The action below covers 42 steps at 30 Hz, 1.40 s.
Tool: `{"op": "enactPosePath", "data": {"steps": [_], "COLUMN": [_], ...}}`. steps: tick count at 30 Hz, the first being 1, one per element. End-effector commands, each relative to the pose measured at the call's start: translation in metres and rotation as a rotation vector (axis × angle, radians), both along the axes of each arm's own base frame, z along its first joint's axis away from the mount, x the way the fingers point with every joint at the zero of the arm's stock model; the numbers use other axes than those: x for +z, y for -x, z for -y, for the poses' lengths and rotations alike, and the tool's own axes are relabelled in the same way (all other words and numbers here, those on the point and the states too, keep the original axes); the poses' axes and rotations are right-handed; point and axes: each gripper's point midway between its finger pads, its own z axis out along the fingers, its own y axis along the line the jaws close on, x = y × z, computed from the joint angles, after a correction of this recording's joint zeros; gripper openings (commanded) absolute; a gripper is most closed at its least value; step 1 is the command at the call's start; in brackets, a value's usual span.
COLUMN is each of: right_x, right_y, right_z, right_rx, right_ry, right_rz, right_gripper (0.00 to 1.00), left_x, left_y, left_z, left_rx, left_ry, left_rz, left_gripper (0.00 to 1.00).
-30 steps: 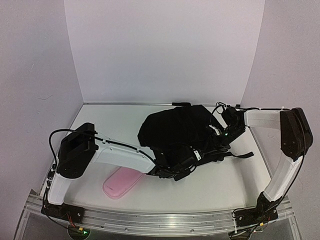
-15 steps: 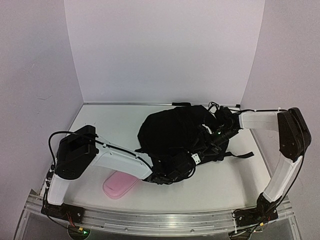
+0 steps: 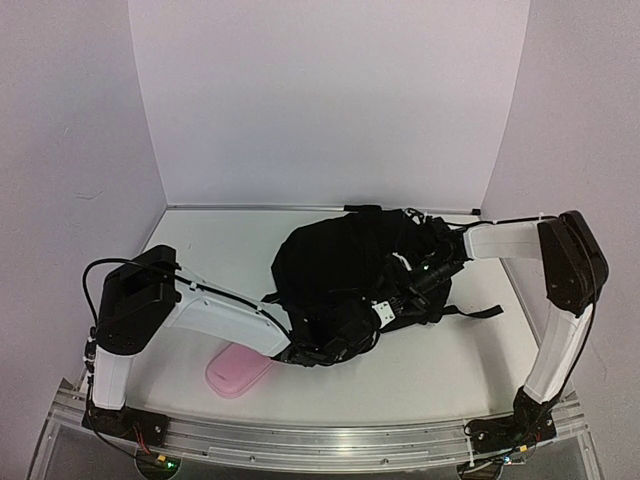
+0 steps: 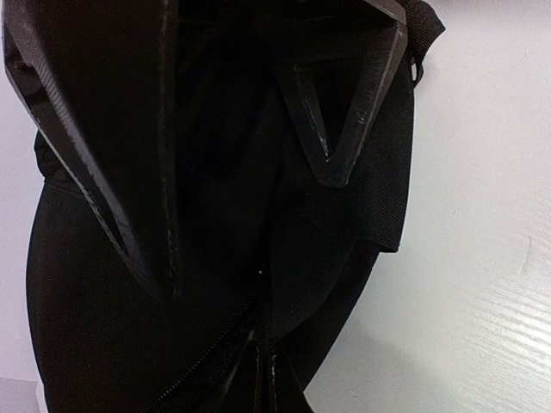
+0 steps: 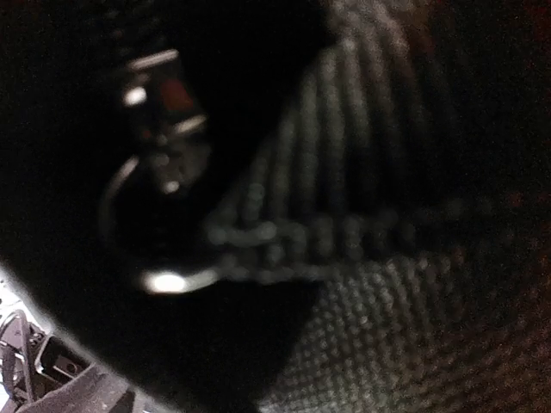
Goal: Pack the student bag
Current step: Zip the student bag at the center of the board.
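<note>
On the left, the left arm [image 3: 210, 312] rises from its base to a raised elbow, then lies low across the white table [image 3: 470, 360], its forearm slanting right. One pink pencil case [image 3: 240, 368] lies just in front of that forearm, partly tucked under it and apart from the bag. The left gripper [image 3: 325, 348] meets the near edge of the student bag [image 3: 340, 262], the one bag here, which sits slumped near the table's middle and back. In the left wrist view the gripper's fingers [image 4: 95, 163] are spread apart over the black bag fabric, with their tips in view. One strap [image 3: 480, 312] trails off the bag to the right. The right gripper [image 3: 398, 292] is buried in the bag's right side, black against black, and whether it is released or grasping cannot be told. Its wrist view is filled with blurred dark weave, a zip pull [image 5: 159, 95] and a metal ring [image 5: 155, 275]. The right arm [image 3: 560, 300] stands tall at the right edge, its forearm reaching level to the left.
</note>
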Motion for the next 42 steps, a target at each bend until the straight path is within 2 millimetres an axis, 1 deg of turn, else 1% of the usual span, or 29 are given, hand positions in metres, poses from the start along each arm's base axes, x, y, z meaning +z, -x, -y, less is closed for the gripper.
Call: {"op": "enactPosePath", "data": {"steps": [1,2,4,6,9,11,14,20,22,24,28,33,35,38,42], "right_x": [0.002,0.009,0.013,0.01,0.007,0.014,0.03,0.05,0.054,0.052,0.039,0.025,0.023,0.024,0.017], "right_y": [-0.005,-0.003,0.002,0.008,0.018,0.022,0.026,0.04,0.042,0.043,0.027,0.011,0.004,-0.006,-0.025], "right_z": [0.001,0.0,0.001,0.003,0.006,0.006,0.006,0.006,0.007,0.008,0.007,0.002,-0.002,-0.005,-0.007], "right_rx": [-0.004,0.003,-0.003,-0.002,0.009,0.016,0.027,0.038,0.034,0.02,-0.068,-0.095,-0.097,-0.106,-0.156], "right_ry": [0.014,-0.001,-0.011,-0.004,0.004,-0.008,-0.027,-0.09,-0.098,-0.094,-0.053,-0.035,-0.042,-0.049,-0.055], "right_rz": [0.029,0.036,0.019,0.002,-0.026,-0.033,-0.018,-0.03,-0.029,-0.033,-0.062,-0.098,-0.097,-0.085,-0.079], "right_gripper": [0.98,0.98,0.98,0.98,0.98,0.98,0.98,0.98,0.98,0.98,0.98,0.98,0.98,0.98,0.96], "left_x": [0.069,0.072,0.08,0.091,0.101,0.1,0.098,0.099,0.099,0.1,0.102,0.106,0.108,0.106,0.101], "left_y": [0.001,0.0,-0.002,-0.006,-0.013,-0.015,-0.018,-0.028,-0.03,-0.032,-0.031,-0.027,-0.022,-0.012,0.004], "left_z": [0.011,0.01,0.008,0.006,0.002,0.001,-0.001,-0.009,-0.009,-0.006,0.002,0.007,0.01,0.011,0.011], "left_rx": [0.006,0.016,0.036,0.058,0.097,0.102,0.113,0.152,0.157,0.156,0.132,0.1,0.065,0.01,-0.074], "left_ry": [0.167,0.177,0.206,0.234,0.24,0.225,0.217,0.229,0.232,0.234,0.245,0.264,0.275,0.265,0.238], "left_rz": [0.08,0.084,0.1,0.124,0.161,0.165,0.166,0.155,0.149,0.151,0.145,0.139,0.128,0.125,0.133], "left_gripper": [0.0,0.0,0.0,0.0,0.0,0.0,0.0,0.0,0.0,0.0,0.0,0.0,0.0,0.0,0.0]}}
